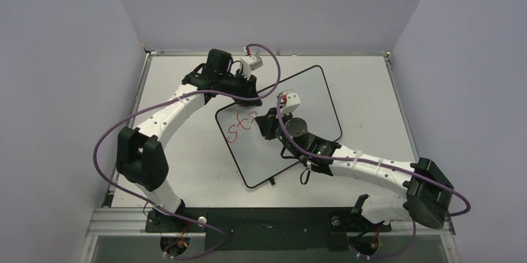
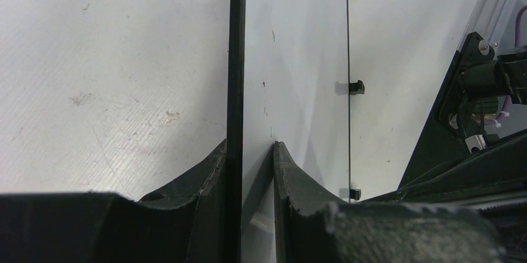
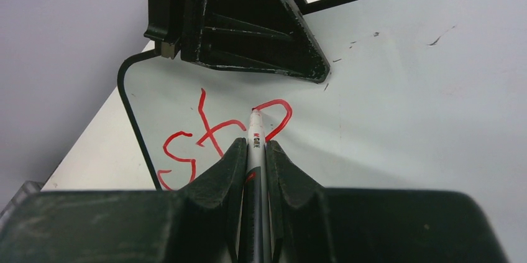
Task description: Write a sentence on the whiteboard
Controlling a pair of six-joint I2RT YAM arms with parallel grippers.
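The whiteboard is held up at a tilt over the pale grey bench [image 1: 199, 170], skewed near the middle, one corner turned toward the arms' bases. The left arm [image 1: 174, 110] curves round to the board's far-left corner, and the right arm [image 1: 373, 170] reaches in over its middle.

The left jaws are clamped across the board's black-framed edge, one finger on either side of it in the left wrist view. The right jaws are clenched on a slim marker [image 3: 255, 145], the barrel running up between the fingers with its red tip touching the board.

The sentence [image 3: 211, 138] is barely begun: a red "s", a "t", and a loop that the tip is tracing.

The whiteboard [image 2: 298, 58] looks stiff, thin and light, with a slick face. It would probably give way under the pen's push, so the frame edge, well clear of the writing area, is the sensible place to hold it. Fresh ink on such a surface likely smears at a touch, so nothing should drag over the finished letters. The marker seems light and smooth. A firm hold low on the barrel should stop the tip wobbling, without heavy pressure on the nib.
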